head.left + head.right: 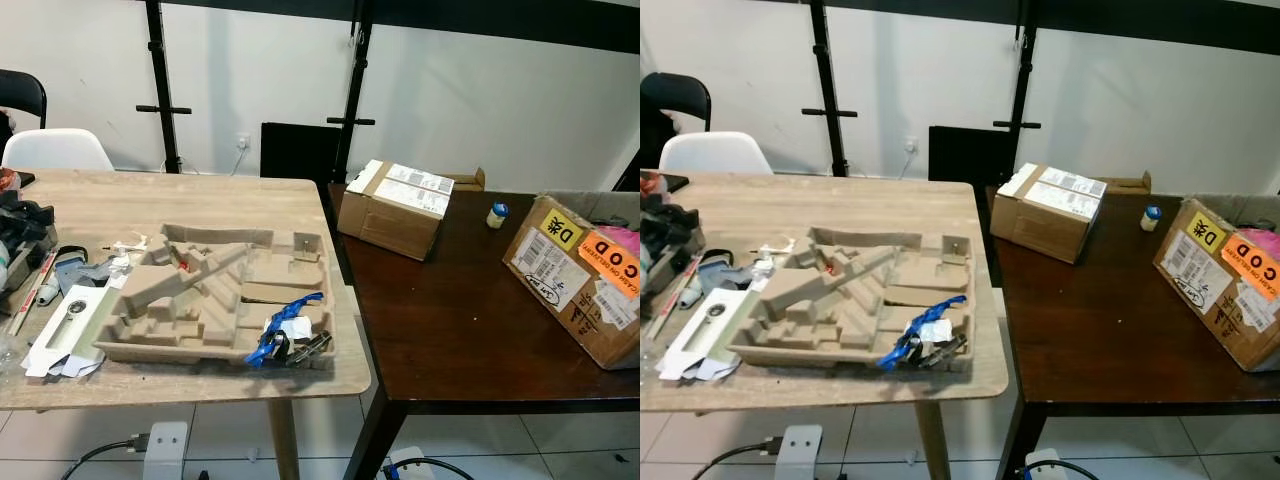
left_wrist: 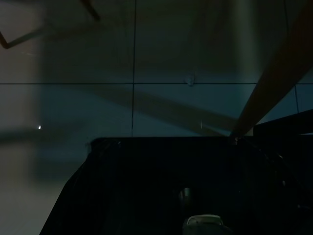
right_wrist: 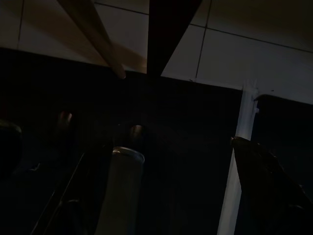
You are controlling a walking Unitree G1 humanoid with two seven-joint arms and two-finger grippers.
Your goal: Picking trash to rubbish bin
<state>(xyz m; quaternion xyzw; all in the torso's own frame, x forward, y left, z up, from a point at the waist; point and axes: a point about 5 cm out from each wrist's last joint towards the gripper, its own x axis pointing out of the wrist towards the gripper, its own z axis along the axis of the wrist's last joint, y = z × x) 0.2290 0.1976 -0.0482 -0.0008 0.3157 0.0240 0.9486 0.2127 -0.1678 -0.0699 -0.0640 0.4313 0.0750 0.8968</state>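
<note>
Here we stand before two tables set edge to edge: a light wood table (image 1: 200, 195) on the left of the frame and a dark table (image 1: 460, 320) on the right. The likely trash lies on the light one. A moulded pulp tray (image 1: 215, 295) sits centre-left, its long axis running across the frame, and at its lower right corner rests a crumpled blue wrapper (image 1: 283, 330). Loose white paper (image 1: 62, 335) and small clutter lie at the tray's left end, toward the left edge.

On the dark table we note a cardboard box (image 1: 393, 208) in the upper middle, a labelled box (image 1: 580, 280) at the right edge, and a small bottle (image 1: 496, 214) between them.

Both arms hang low beside the table legs. The wrist views are very dark, showing floor tiles and leg outlines, so we cannot tell whether either gripper's fingers are apart or together. The head views give the tabletop that the wrist views lack; the wrist views give the floor.

We judge the tray and wrapper lie up and forward of both arms, nearer the left arm. We have not located a bin.
</note>
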